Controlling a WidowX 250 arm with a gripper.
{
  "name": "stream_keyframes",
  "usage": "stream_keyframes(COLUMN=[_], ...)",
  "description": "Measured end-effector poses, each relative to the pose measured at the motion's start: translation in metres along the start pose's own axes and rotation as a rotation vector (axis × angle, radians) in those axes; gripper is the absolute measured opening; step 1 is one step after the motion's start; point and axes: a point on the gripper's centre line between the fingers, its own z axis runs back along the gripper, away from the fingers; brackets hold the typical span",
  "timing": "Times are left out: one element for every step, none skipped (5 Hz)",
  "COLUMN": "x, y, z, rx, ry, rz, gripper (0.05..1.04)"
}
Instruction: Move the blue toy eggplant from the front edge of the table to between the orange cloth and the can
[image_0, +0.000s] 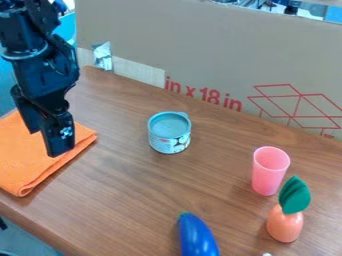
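Note:
The black gripper (44, 142) hangs at the left over the folded orange cloth (40, 167), its fingers apart with nothing seen between them. Right of it, near the middle of the table, stands a small blue-grey can (169, 134) with its round top facing up. A pink cup (268, 172) is upright at the right. Just below the cup is an orange carrot-like toy (285, 224) with a green leaf on top. A blue eggplant toy (196, 238) lies at the bottom edge of the view, partly cut off.
A cardboard panel (220, 55) with red print rises along the back of the brown wooden table (127, 195). The table's front edge runs across the lower left. A small white thing (266, 254) shows at the bottom edge.

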Motion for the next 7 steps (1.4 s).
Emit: stream_keyframes(x=[0.0, 0.011, 0.026, 0.038, 0.046, 0.054, 0.055], y=[-0.003, -0.034, -0.065, -0.089, -0.113, -0.133, -0.148], z=[-0.004, -0.006, 0.0, 0.004, 0.006, 0.007, 0.0], rx=[-0.007, 0.018, 0.005, 0.012, 0.033, 0.037, 0.031], ry=[0.008, -0.117, -0.234, -0.28, -0.321, -0.359, -0.36], rz=[0.003, 0.146, 0.216, 0.29, 0.467, 0.684, 0.812], gripper=[1.001, 1.001, 1.001, 1.001, 1.001, 1.001, 1.001])
